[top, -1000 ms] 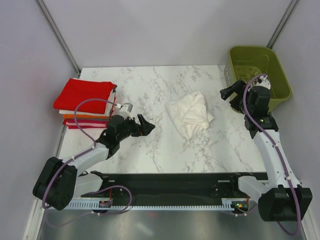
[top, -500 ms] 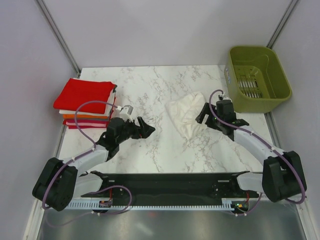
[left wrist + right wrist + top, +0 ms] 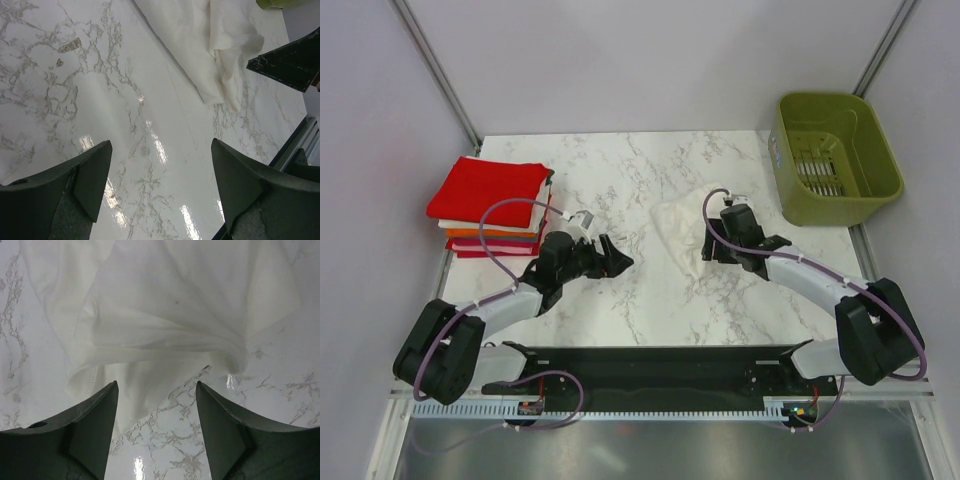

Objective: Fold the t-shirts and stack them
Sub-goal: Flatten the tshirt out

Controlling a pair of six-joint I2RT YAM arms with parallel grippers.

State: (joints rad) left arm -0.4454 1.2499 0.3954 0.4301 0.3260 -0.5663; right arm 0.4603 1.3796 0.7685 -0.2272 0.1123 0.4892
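Saw a soft white shirt (image 3: 678,230) lying crumpled and creased around the middle of the glossy, grey-veined marble worktop (image 3: 620,170). Found the right tool (image 3: 156,390) spread wide over its rumpled hem, dark wedge fingers (image 3: 92,430) gripping nothing. Found the left tool (image 3: 160,150) likewise agape above bare marble, apart from the cloth. Noted a stack (image 3: 488,190) of folded rectangles, red topmost, at the left edge; slotted olive basket (image 3: 835,208) far right.

Top view: bright, even, diffuse light from above; shadows are kept soft and faint. Wrist views: white specular streaks are noted on the glossy marble table (image 3: 156,145). The white t-shirt (image 3: 165,305) is nearly washed out, its folds marked only by grey shading. Marble veining is rendered sharp.
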